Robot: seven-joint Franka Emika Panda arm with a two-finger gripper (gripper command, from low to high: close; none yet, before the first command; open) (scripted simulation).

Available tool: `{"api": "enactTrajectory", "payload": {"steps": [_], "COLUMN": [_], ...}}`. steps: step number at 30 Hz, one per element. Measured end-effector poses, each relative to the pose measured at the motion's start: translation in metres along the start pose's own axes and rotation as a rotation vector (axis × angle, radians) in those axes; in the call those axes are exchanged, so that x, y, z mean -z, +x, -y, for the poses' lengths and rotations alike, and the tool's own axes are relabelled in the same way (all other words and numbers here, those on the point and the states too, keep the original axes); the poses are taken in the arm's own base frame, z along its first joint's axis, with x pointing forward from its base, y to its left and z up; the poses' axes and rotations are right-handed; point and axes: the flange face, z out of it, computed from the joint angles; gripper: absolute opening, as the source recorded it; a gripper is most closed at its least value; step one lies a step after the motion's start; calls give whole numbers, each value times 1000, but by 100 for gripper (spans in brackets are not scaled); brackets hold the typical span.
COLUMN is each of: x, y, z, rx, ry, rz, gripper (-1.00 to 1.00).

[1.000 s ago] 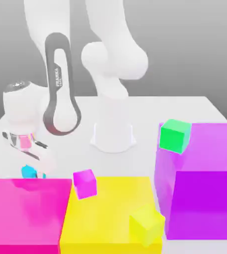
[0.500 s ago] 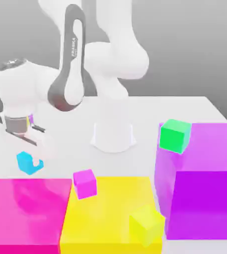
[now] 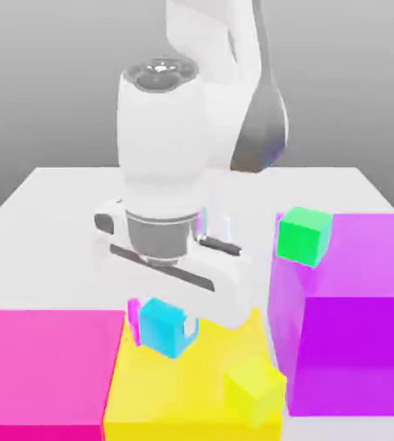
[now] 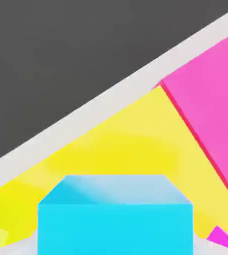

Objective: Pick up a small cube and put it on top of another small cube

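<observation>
My gripper [image 3: 165,331] is shut on the small cyan cube [image 3: 161,326] and holds it just above the flat yellow block [image 3: 209,379], near that block's back left corner. The cyan cube [image 4: 114,219] sits large between the fingers in the hand view. The small magenta-pink cube is almost wholly hidden behind the cyan cube and the hand. A pink sliver [image 3: 134,312] shows at the cyan cube's left edge in the exterior view, and a magenta corner [image 4: 225,240] peeks out beside the cyan cube in the hand view. I cannot tell whether the two cubes touch.
A large flat magenta block [image 3: 45,362] adjoins the yellow block on the exterior view's left. A small yellow cube [image 3: 256,389] sits on the yellow block's front. A tall purple block [image 3: 355,310] with a small green cube [image 3: 303,235] stands at the right. The white table [image 3: 53,198] extends behind.
The gripper has carried the cyan cube from low over the table at the exterior view's left, up and to the right, over the yellow block where the small magenta-pink cube stood.
</observation>
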Motion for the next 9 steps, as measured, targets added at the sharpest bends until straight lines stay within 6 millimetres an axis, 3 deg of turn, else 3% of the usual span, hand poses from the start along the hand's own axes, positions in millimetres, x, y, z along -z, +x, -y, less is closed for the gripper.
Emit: {"api": "enactTrajectory", "payload": {"steps": [2,3,5,6,9], "x": [4,-6,-33,-44,-44], "y": [-39,-48,-42,-42,-42], "z": [14,17,18,17,17], "rx": [17,23,3,2,2], "ry": [1,1,1,1,1], "rz": [0,0,-1,0,0], "gripper": [-100,-100,-100,100,100]}}
